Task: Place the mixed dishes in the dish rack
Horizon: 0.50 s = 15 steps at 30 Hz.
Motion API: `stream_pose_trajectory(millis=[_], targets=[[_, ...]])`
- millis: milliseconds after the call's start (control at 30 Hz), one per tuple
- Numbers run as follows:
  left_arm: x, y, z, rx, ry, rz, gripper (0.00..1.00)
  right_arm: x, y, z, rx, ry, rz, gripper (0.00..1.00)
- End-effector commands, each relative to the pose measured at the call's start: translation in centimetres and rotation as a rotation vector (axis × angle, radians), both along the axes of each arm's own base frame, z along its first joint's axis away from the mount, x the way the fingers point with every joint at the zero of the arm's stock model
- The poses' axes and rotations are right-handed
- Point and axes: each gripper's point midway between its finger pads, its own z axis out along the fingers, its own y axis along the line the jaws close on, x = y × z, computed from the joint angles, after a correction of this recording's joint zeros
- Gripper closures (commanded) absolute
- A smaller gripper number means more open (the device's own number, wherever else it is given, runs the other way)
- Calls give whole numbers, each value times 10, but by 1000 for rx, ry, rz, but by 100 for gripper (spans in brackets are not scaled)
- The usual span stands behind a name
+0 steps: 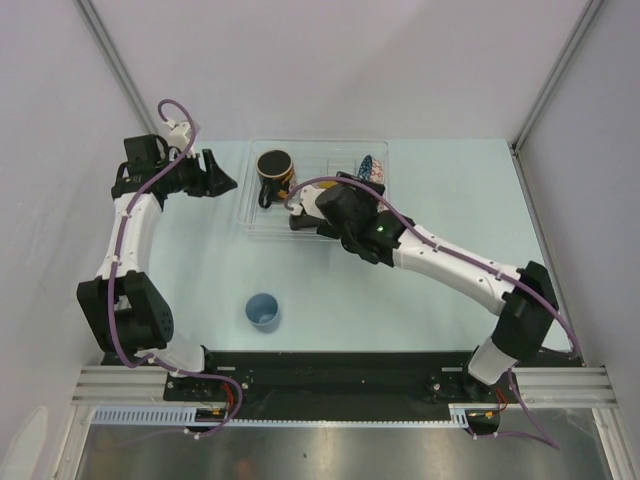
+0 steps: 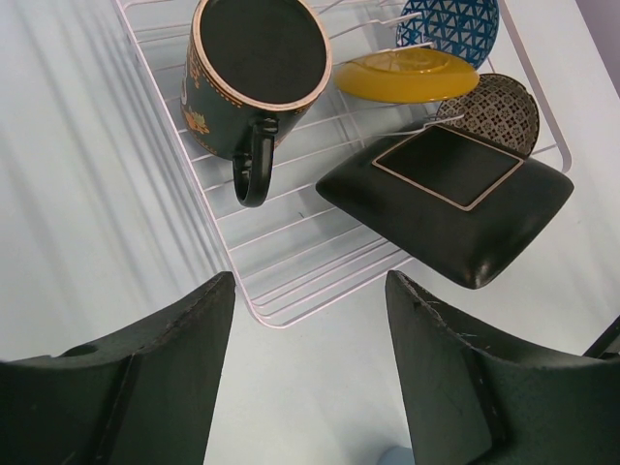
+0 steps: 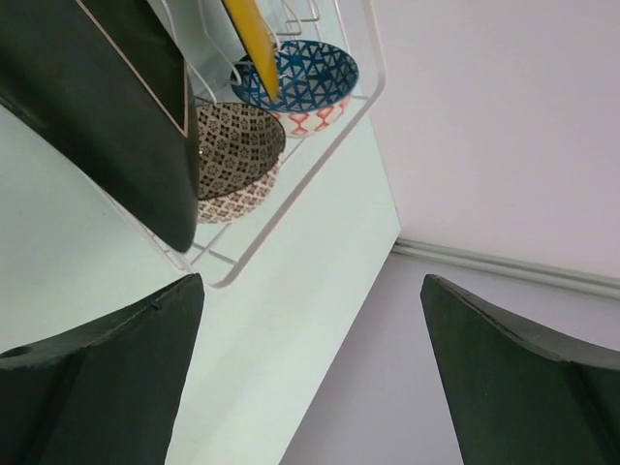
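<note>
Pale green worktop (image 1: 440, 200) between white walls carries all we need. Our left end effector (image 1: 222, 182) hangs spread and empty just beside the left edge of the rack (image 1: 252, 215), fingers pointing at it. Our right end effector (image 3: 310, 378) is also spread and holds nothing. It sits over the rack's near side by the square plate (image 2: 446, 199), which lies tilted across the ribs there.

The mug (image 1: 273, 172) stands at the rack's left end. The yellow plate (image 2: 407, 73), blue bowl (image 1: 372, 168) and beige bowl (image 2: 499, 111) fill the right end.

Only the cup (image 1: 262, 311) is outside the rack. It is upright, mouth up, well apart from the rack, toward our bases on the left half. It lies back toward us from either end effector. The right looks slightly nearer, though we judge the left has the simpler reach.

Bare surface rings the cup, and the base rail is near behind it. Open ribs between mug and square plate look like the free slot.
</note>
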Motion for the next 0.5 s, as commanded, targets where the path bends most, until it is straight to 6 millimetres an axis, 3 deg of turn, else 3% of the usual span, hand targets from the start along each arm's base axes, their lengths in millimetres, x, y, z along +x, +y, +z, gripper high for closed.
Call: stream_pose_trajectory(millis=[0,233,300,333,400,433,467], targets=[[0,0,25,-2,-75,-13,31,-17,-17,29,95,-22,-53,0],[-2,-1,28,-6,-82,-14,31,-20,-19,29,256,5,-112,0],[-3,0,30,-5,-90,-13,31,-22,-9,26,411,75,-95,0],[-4,-1,29,-6,-89,-13,31,-15,-22,39,500,75,-114,0],[-4,-1,29,-5,-88,-10,31,-4,-22,64,775,80,-132,0],[-5,-1,30,-5,-91,-12,31,-2,-34,89,910,45,-149,0],[-5,-1,31,-7,-91,-12,31,17,-58,111,1017,-23,-184,0]])
